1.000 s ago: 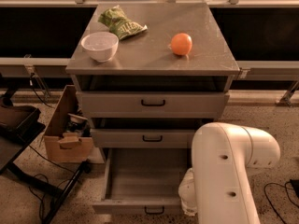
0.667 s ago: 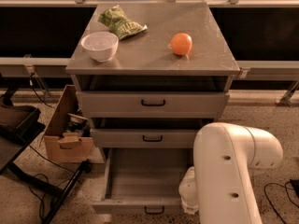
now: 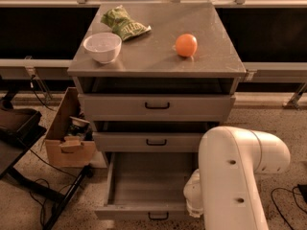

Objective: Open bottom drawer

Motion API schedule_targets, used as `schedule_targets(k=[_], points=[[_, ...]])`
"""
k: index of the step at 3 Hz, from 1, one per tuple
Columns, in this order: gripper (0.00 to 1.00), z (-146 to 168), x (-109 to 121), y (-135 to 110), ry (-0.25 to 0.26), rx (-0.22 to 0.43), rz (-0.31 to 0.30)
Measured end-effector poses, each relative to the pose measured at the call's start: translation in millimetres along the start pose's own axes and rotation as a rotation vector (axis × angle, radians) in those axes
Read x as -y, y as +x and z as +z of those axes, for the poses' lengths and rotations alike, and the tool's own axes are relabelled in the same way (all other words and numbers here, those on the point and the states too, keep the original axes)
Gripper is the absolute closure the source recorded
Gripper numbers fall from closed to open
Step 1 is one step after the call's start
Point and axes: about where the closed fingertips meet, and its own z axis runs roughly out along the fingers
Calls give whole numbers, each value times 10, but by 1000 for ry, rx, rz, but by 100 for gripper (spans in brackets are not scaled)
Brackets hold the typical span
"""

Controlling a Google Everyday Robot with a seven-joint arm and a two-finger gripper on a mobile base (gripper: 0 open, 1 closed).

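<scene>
The grey metal cabinet [image 3: 158,56] has three drawers. The bottom drawer [image 3: 144,186] stands pulled far out, its plain grey inside showing, with its small dark bar handle [image 3: 158,216] at the front edge near the bottom of the view. The middle drawer [image 3: 148,142] and top drawer [image 3: 156,107] are shut or nearly shut. My white arm [image 3: 235,176] fills the lower right, beside the open drawer's right side. The gripper is partly visible at the arm's left side, low in the view.
On the cabinet top are a white bowl [image 3: 102,47], a green bag [image 3: 123,25] and an orange [image 3: 186,45]. A cardboard box [image 3: 69,135] of items stands on the floor at left, with a black stand [image 3: 19,128] and cables beside it.
The arm has shifted slightly to the right. The bottom drawer stays pulled out as before.
</scene>
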Motion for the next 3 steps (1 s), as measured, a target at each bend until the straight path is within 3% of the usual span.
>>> schedule_targets(k=[2,3], points=[[100,-12,85,-3,1,2,-2],[84,-11,88,-3,1,2,-2]])
